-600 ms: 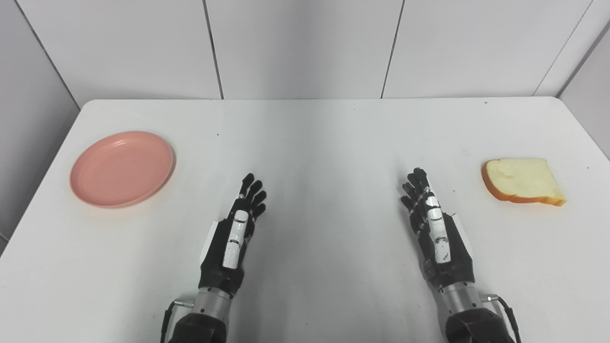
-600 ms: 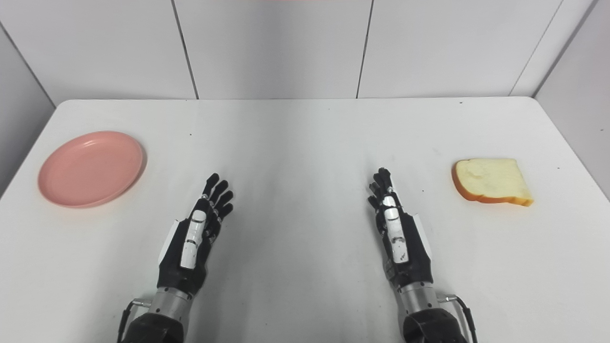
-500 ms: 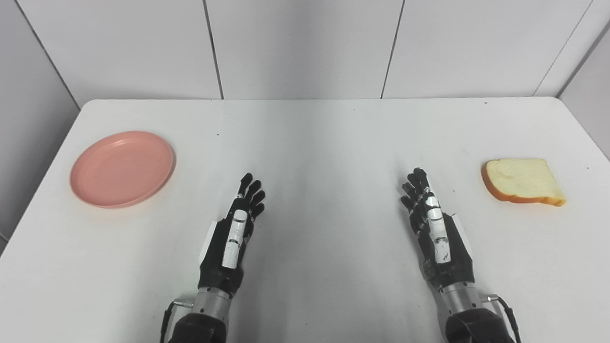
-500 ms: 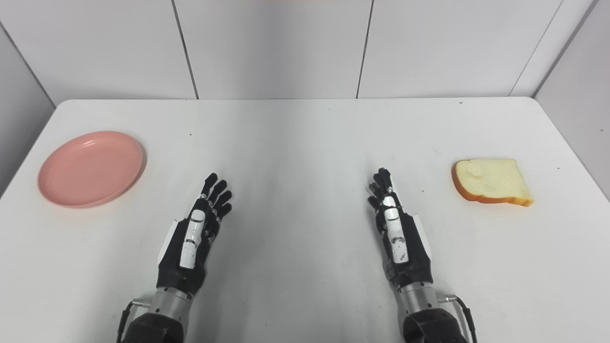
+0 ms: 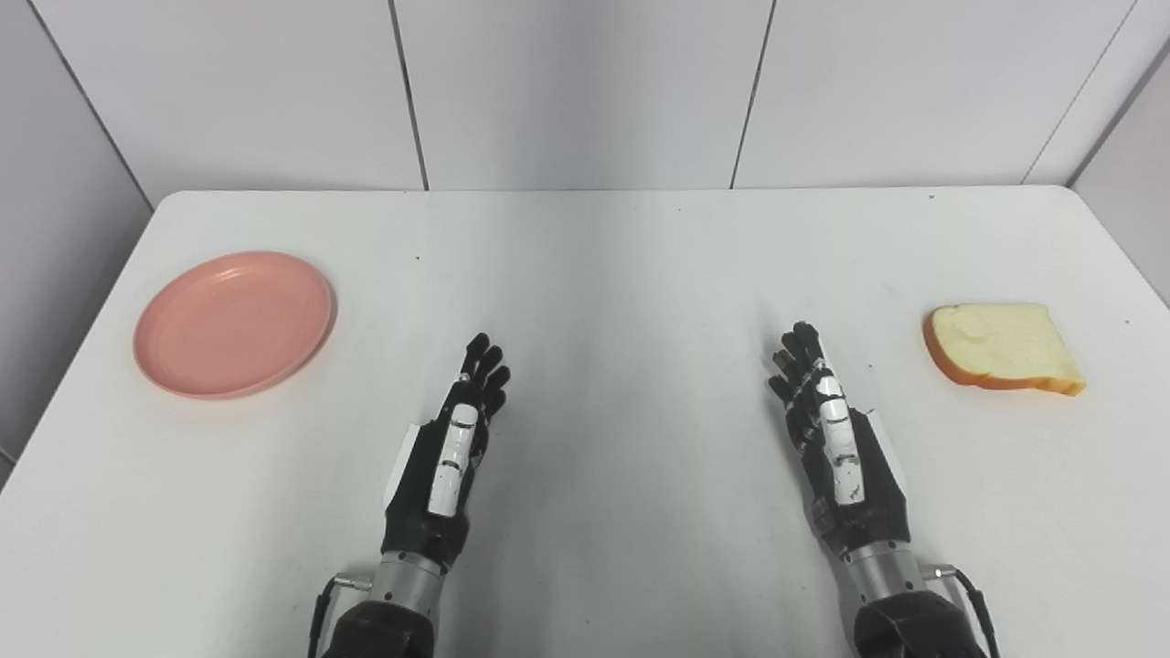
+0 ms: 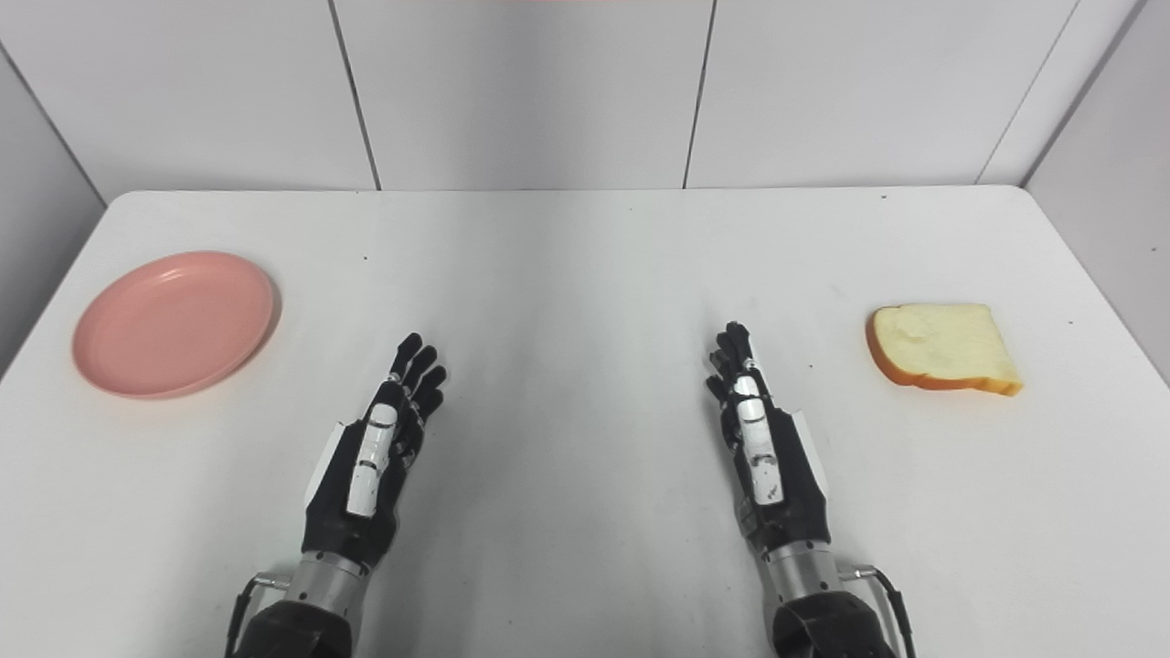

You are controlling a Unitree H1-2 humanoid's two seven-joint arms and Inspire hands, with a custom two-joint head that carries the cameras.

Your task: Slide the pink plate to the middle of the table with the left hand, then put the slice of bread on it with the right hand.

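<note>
A round pink plate (image 5: 234, 323) lies on the white table (image 5: 603, 265) near its left edge, with nothing on it. A slice of bread (image 5: 1002, 347) with an orange-brown crust lies flat near the right edge. My left hand (image 5: 450, 442) rests open in the near middle-left, fingers stretched forward, well to the right of the plate and apart from it. Open too, my right hand (image 5: 834, 439) rests at the near middle-right, fingers pointing forward, a short way left of the bread and not touching it.
White wall panels (image 5: 585, 91) stand behind the table's far edge. The table's left and right edges run close to the plate and the bread.
</note>
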